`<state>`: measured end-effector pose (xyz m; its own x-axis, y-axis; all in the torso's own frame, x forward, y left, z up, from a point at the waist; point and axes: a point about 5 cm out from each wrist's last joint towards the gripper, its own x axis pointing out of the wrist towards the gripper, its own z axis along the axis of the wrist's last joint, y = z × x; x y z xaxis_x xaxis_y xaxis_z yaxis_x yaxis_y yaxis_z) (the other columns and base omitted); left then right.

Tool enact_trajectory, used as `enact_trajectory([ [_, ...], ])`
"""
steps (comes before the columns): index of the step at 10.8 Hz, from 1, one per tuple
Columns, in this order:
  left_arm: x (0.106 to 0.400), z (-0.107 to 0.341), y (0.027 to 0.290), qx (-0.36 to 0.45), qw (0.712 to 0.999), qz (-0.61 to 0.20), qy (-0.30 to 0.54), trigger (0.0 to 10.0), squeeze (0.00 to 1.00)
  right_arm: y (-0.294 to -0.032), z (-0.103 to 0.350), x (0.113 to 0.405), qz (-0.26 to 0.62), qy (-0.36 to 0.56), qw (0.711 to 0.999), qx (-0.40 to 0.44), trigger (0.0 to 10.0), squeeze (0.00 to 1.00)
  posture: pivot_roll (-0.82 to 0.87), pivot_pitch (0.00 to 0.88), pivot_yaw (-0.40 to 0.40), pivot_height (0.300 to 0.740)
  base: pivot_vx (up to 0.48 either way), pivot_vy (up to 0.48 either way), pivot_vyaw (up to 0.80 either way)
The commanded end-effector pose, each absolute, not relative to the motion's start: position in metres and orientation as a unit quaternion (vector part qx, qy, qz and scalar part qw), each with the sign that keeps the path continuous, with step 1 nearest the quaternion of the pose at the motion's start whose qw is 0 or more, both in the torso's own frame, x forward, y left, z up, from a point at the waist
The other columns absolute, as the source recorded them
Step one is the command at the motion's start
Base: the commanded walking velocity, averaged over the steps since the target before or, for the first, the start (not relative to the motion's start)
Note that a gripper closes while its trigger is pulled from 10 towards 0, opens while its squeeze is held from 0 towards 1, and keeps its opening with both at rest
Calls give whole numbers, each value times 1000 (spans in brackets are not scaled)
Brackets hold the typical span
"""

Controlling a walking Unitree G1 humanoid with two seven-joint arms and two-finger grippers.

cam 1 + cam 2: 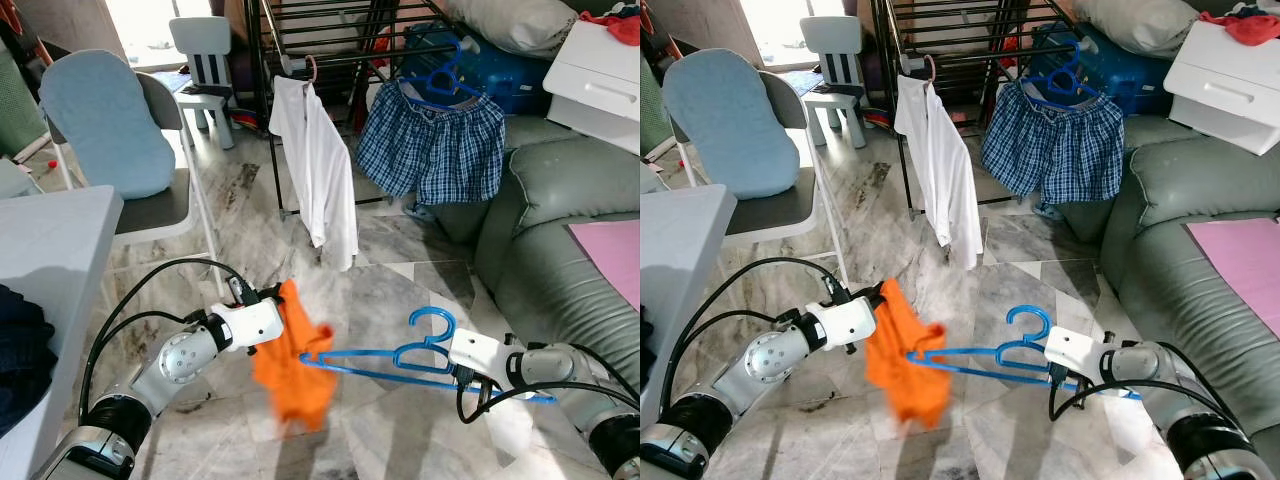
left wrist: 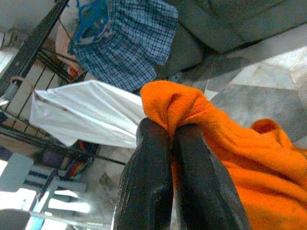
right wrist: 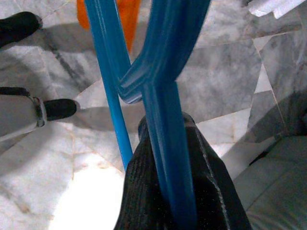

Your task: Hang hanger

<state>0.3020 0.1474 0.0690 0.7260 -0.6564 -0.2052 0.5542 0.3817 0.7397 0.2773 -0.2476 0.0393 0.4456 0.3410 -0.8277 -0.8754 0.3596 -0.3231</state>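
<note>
Both grippers are clamping: my right gripper (image 1: 462,375) is pinching the stiff, light hanger (image 1: 400,357) near its hook, its far arm reaching in front of the limp orange cloth (image 1: 292,372) bunched in my left gripper (image 1: 268,297).

No readable text, no labels, no brands, no numbers, no signs

The orange cloth (image 1: 293,362) is behind the blue hanger (image 1: 400,358)'s far tip; the sofa (image 1: 560,250) is cut off by the edge.
</note>
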Motion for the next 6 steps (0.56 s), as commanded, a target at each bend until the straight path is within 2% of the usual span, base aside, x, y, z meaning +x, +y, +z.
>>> enact_trajectory([
  [1, 303, 72, 151, 422, 828, -363, -65, 10000, 0, -246, 43, 282, 407, 329, 752, -401, 10000, 0, -107, 0, 45, 740, 0, 0, 0],
  [4, 300, 58, 164, 440, 825, -353, -21, 10000, 0, -262, 49, 280, 399, 341, 744, -413, 10000, 0, -115, 0, 53, 740, 0, 0, 0],
  [6, 299, 55, 163, 441, 824, -356, -15, 10000, 0, -268, 53, 281, 393, 343, 742, -420, 10000, 0, -118, 0, 56, 740, 0, 0, 0],
])
